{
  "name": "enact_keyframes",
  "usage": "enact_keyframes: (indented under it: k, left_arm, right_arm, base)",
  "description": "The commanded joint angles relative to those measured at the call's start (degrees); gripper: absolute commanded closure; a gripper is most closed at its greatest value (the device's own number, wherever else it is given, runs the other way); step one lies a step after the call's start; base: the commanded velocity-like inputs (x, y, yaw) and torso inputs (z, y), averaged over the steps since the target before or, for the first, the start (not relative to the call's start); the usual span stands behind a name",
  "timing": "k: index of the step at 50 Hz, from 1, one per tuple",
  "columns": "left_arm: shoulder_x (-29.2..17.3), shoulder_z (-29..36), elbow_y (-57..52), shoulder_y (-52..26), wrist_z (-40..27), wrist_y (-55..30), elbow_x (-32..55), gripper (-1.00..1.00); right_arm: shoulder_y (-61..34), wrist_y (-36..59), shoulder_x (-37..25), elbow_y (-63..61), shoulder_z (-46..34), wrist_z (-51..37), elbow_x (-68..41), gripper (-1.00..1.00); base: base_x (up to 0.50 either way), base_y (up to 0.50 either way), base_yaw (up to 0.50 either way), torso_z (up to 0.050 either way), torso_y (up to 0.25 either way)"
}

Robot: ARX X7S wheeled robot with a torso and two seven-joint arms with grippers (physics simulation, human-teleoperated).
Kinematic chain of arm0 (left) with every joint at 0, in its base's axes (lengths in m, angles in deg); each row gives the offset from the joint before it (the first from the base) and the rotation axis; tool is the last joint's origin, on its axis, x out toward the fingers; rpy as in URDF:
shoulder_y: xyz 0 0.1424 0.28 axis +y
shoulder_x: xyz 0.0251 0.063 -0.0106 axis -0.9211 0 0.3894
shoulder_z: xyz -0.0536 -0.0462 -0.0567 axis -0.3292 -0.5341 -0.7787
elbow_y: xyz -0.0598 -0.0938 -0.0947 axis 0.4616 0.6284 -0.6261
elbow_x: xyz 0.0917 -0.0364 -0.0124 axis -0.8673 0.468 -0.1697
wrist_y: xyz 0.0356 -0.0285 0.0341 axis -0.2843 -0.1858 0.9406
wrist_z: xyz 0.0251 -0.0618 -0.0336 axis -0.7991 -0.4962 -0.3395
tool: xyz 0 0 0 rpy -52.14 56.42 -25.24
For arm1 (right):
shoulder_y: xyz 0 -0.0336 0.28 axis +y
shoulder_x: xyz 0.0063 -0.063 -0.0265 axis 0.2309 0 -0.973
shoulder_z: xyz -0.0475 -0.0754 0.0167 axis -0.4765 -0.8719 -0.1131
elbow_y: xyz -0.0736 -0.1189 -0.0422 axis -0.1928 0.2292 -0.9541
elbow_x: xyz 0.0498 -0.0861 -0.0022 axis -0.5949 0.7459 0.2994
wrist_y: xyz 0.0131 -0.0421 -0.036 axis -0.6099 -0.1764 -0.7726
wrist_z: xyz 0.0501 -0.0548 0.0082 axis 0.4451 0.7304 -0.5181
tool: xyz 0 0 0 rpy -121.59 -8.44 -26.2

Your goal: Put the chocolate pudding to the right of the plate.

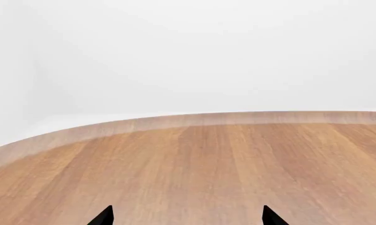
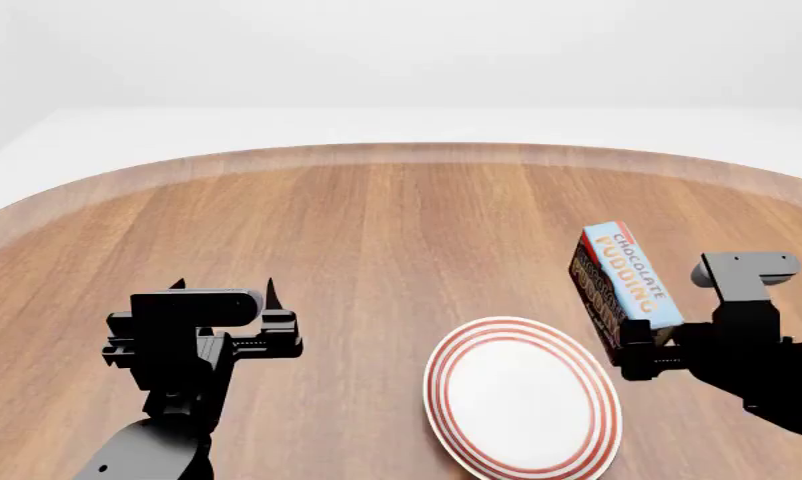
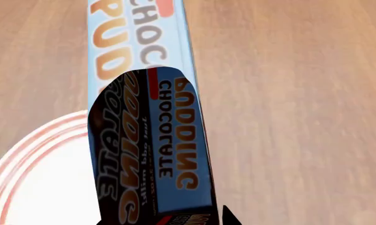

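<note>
The chocolate pudding carton [image 2: 620, 284], dark brown with a blue face, is held by my right gripper [image 2: 641, 352] above the table, at the right edge of the plate [image 2: 521, 395]. The plate is white with red rings. In the right wrist view the carton [image 3: 147, 140] fills the middle between the jaws, with the plate [image 3: 34, 178] beside it below. My left gripper [image 2: 228, 290] hovers over bare wood at the left, open and empty; its two fingertips [image 1: 103, 216] show wide apart in the left wrist view.
The round wooden table [image 2: 374, 220] has a curved far edge [image 1: 188, 121]. White floor lies beyond it. No other objects are in view.
</note>
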Motion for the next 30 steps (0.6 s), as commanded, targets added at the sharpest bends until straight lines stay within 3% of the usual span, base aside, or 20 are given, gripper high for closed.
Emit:
enact_keyframes:
  k: [1, 9, 30]
  left_arm:
    - [-0.2, 0.2, -0.7, 0.0, -0.4, -0.6, 0.3, -1.0]
    - [-0.2, 0.5, -0.9, -0.1, -0.7, -0.7, 0.4, -1.0]
    - [-0.5, 0.8, -0.9, 0.2, -1.1, -0.4, 0.7, -1.0]
  right_arm:
    - [3.1, -2.1, -3.2, 5.7, 3.1, 0.6, 0.3, 1.0]
    - [7.3, -4.7, -5.4, 9.2, 3.6, 2.5, 1.3, 1.0]
    - [6.9, -7.9, -2.9, 16.2, 2.6, 3.7, 3.7, 1.0]
  base:
    - [0.0, 0.0, 0.0, 0.0, 0.0]
    - [0.0, 0.0, 0.0, 0.0, 0.0]
    - [0.0, 0.0, 0.0, 0.0, 0.0]
